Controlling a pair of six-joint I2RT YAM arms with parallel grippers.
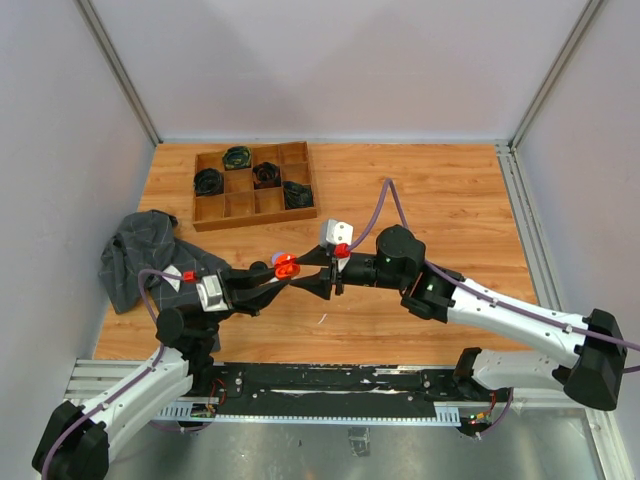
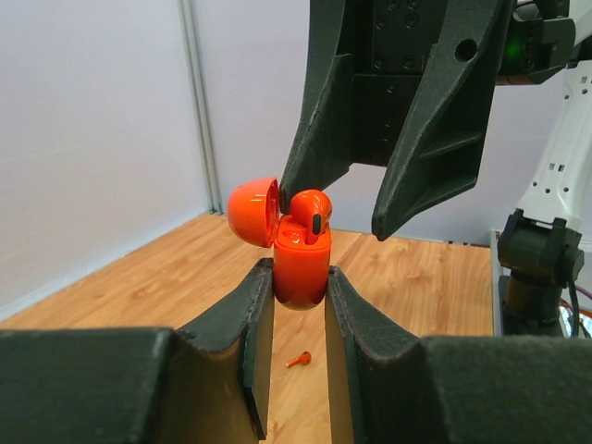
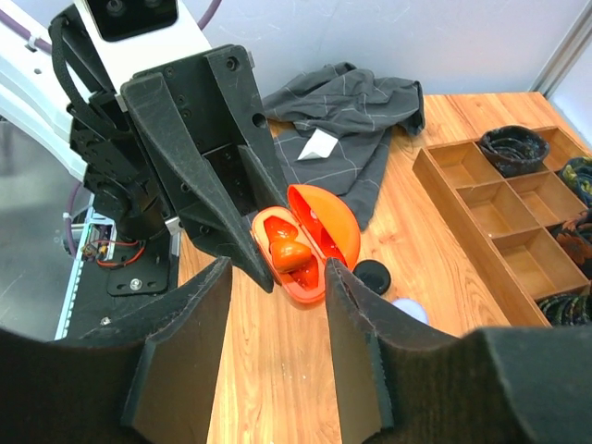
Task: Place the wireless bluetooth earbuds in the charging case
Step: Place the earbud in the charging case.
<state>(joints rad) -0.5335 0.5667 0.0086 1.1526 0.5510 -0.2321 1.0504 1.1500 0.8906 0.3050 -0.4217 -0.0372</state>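
My left gripper [image 1: 283, 270] is shut on the open orange charging case [image 2: 302, 268], holding it upright above the table with the lid [image 2: 252, 211] tipped back. An orange-red earbud [image 2: 313, 211] sits in the case, sticking up above its rim; it also shows in the right wrist view [image 3: 289, 252]. My right gripper [image 2: 335, 215] is open and empty, with its fingertips on either side of the case top and one tip right beside the earbud. A tiny orange-red piece with a stem [image 2: 298, 360] lies on the table below. No lavender earbud is in view.
A black puck [image 3: 373, 276] and a lavender puck [image 3: 410, 310] lie on the table just behind the case. A grey cloth [image 1: 140, 255] is at the left. A wooden compartment tray [image 1: 255, 219] with dark coiled items stands at the back.
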